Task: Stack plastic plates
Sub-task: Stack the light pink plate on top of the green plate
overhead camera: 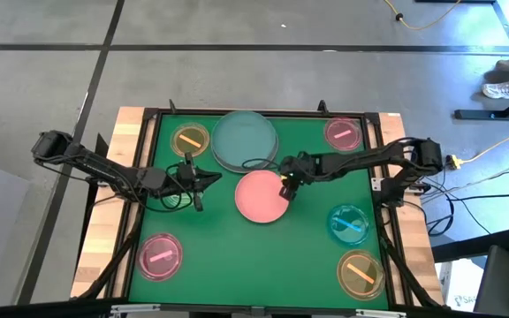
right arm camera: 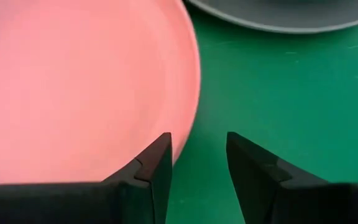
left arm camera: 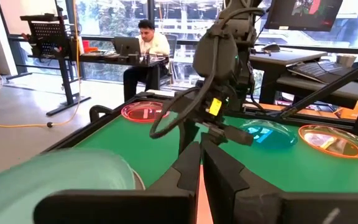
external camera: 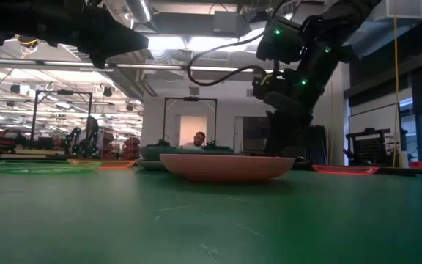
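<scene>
The opaque pink plate fills most of the right wrist view, lying flat on the green table with its rim passing just by one dark finger. The right gripper is at that plate's right edge in the high view, its 2 fingers parted by a narrow gap and holding nothing; one sits over the rim, the other over bare mat. In the low view the plate rests right side up, a shallow bowl shape, empty.

Just behind it lies the large translucent teal plate, seemingly sitting on a paler plate whose rim shows at its edge. The left gripper hovers left of the pink plate, apart from it, fingers pressed together and empty.

6 small plates ring the table: a green one at the left under the left gripper, and 5 others each carrying 1 bar mark: a yellow one at the back left with a bar running roughly left-right, a pink one at the back right, a blue one at the right, an amber one at the front right, all with slanted bars, and a pink one at the front left.

A person sits at a desk beyond the table.
</scene>
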Available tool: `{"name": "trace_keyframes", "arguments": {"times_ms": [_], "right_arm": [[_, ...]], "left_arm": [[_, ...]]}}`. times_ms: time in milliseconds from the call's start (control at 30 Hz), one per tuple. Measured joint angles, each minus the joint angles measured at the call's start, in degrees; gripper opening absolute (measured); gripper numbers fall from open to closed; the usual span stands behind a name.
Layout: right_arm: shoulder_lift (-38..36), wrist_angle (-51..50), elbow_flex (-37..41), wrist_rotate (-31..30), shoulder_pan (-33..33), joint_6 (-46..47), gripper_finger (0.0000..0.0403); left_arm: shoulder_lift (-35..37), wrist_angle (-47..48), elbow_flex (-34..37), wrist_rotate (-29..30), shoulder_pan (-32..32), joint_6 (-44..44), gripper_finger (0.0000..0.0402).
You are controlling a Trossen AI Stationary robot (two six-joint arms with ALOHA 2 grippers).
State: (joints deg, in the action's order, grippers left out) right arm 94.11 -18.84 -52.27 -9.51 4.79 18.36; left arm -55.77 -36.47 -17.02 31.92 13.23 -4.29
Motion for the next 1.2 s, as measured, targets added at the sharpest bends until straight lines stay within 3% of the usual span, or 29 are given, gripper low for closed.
{"name": "trace_keyframes", "arguments": {"times_ms": [467,867,1200], "right_arm": [[5.88,5.40,-0.02,3.67,0.05,4.19,0.0140],[6.12,6.75,-0.19,4.58,0.10,2.24,0.0010],[4.57,5.80,-1.61,4.74,0.12,-1.54,0.0009]], "left_arm": [[-0.01,-0.03,0.00,-0.01,0.00,0.00,0.0011],[0.00,0.00,0.00,0.13,-0.26,0.00,0.0011],[0.00,0.04,0.00,0.20,-0.26,0.00,0.0011]]}}
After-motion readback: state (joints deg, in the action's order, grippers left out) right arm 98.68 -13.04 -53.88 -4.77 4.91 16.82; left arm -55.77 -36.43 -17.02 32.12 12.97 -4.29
